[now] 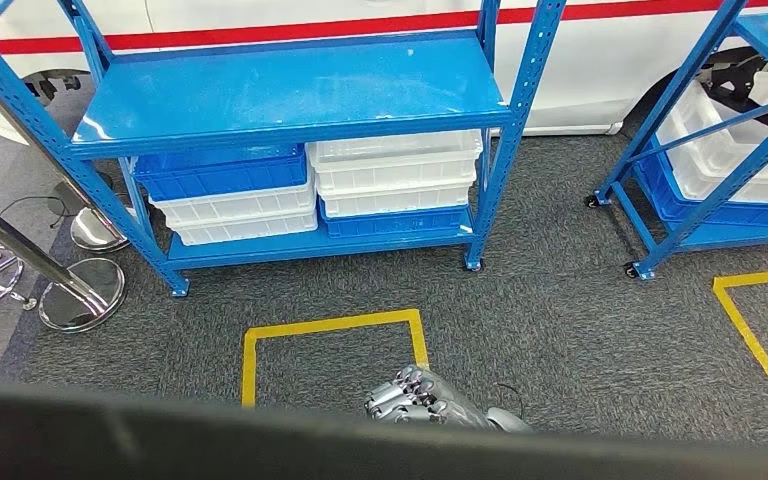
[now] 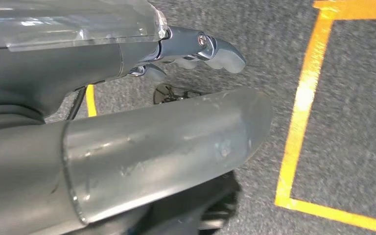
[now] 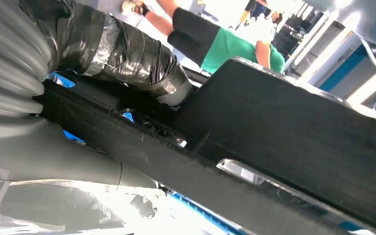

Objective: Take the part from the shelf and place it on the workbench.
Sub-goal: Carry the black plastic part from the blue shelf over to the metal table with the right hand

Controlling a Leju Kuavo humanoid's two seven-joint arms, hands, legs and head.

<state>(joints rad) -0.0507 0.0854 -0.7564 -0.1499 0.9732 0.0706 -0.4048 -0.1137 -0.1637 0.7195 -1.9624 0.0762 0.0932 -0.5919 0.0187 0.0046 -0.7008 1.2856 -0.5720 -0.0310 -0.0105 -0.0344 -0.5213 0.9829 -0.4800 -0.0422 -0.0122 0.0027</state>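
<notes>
head view, blue shelf [image 1: 290, 95], right hand [image 3: 78, 147] gripping black part [image 3: 284, 132], left hand [image 2: 127, 147] empty, fingers apart

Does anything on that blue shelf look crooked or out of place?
Slightly: under the blue metal shelf, the left stack of white and blue plastic bins sits skewed, its crates unevenly offset. The right stack looks neater.

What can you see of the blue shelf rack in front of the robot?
The blue shelf rack is painted metal with perforated uprights. Its upper shelf is bare. The lower shelf holds two stacks of shallow white and blue crates, side by side. It stands upright on the grey carpet on small casters, behind a yellow taped square.
</notes>
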